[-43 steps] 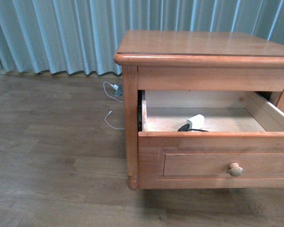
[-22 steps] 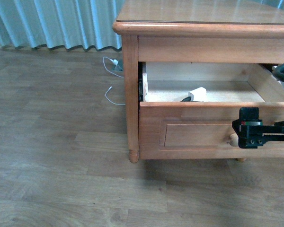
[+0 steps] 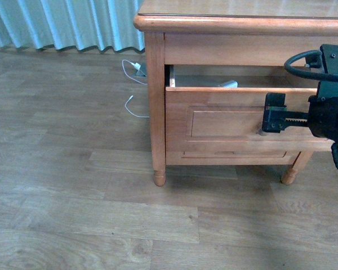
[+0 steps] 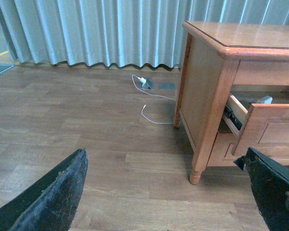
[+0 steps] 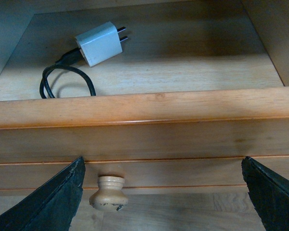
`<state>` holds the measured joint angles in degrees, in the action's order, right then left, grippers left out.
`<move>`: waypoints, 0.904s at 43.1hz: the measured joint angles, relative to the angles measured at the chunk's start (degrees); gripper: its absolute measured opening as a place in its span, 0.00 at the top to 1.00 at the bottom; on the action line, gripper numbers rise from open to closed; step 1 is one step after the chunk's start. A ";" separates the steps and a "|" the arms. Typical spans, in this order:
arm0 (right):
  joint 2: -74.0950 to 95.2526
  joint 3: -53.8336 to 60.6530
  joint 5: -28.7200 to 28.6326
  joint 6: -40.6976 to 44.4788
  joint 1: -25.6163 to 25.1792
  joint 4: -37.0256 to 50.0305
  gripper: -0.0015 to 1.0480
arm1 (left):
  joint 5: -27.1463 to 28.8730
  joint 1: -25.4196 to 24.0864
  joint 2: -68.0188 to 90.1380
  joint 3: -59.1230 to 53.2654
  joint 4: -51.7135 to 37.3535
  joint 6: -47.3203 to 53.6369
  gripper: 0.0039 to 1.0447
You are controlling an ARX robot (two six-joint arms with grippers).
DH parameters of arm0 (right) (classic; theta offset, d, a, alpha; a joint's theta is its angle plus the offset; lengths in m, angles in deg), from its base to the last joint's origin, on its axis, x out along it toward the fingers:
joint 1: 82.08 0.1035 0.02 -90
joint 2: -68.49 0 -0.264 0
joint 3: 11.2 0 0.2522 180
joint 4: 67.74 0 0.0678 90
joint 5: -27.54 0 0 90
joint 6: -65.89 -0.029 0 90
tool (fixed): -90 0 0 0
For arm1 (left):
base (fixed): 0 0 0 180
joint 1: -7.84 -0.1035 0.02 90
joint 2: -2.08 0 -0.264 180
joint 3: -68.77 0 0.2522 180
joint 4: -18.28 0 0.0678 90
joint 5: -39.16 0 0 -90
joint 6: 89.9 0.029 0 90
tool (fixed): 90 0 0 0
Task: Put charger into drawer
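Right gripper [image 5: 161, 202] spread wide before the drawer [image 3: 236, 121] front.
Its knob [image 5: 108, 192] sits between the fingers, untouched; the charger [image 5: 98, 43] lies inside the drawer. Left gripper [image 4: 171, 192] is also spread.

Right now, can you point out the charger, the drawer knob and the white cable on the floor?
charger [image 5: 98, 44]: right wrist view, middle of the white plug block.
drawer knob [image 5: 108, 192]: right wrist view, its round pale head.
white cable [image 3: 134, 108]: front view, the loose curved end on the floor.

No readable text, label or number shows anywhere.
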<state>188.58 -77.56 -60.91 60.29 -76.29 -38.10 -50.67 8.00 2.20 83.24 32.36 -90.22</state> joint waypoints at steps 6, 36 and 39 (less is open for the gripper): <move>3.39 -5.11 2.10 0.02 0.39 0.46 0.08 | 0.00 0.00 0.00 0.00 0.00 0.00 0.05; 15.58 -27.50 6.38 0.48 1.62 -5.95 0.08 | 0.00 0.00 -0.02 0.00 0.00 0.00 0.05; 16.46 -28.46 6.56 0.61 1.64 -6.03 0.08 | 0.00 0.00 -0.02 0.00 0.00 0.00 0.05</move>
<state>205.04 -106.02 -54.36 60.90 -74.66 -44.13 -50.67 8.00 2.17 83.24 32.36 -90.22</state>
